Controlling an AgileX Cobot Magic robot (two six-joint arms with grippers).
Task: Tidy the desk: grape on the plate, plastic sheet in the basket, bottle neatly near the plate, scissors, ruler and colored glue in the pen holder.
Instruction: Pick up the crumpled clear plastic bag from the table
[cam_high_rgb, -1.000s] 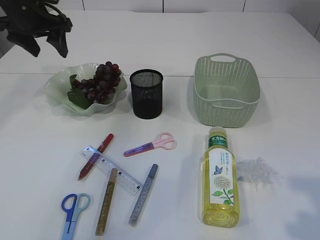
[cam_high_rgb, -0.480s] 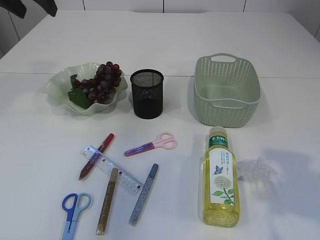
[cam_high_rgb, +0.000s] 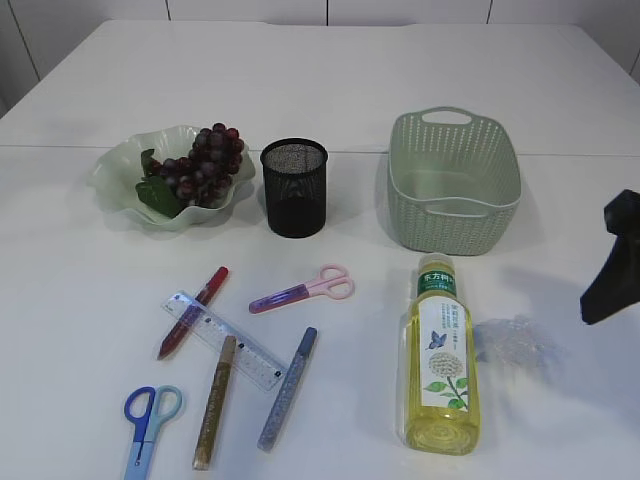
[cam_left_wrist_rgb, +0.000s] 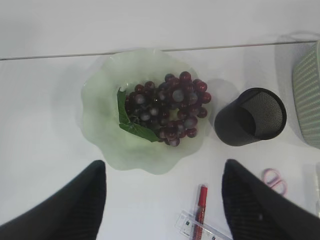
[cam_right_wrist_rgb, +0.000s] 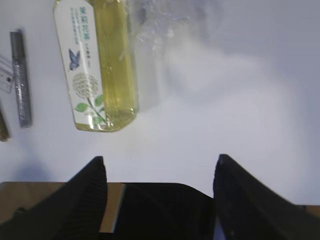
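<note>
Both grippers hang spread open with nothing in them: the right gripper (cam_right_wrist_rgb: 159, 185) near the right edge, the left gripper (cam_left_wrist_rgb: 162, 192) above the plate (cam_high_rgb: 118, 160), where the grape (cam_high_rgb: 200, 165) already sits. To my eye the crumpled plastic sheet (cam_high_rgb: 512, 342) is the risk. It lies just right of the bottle (cam_high_rgb: 439, 358), which is on its side, so a careless descent could nudge the bottle rolling, or the fingers could slip off the clear film.

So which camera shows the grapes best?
The left wrist view: it looks straight down on the grapes on the plate. The exterior view shows them smaller, at a slant. The right wrist view misses them entirely.
</note>
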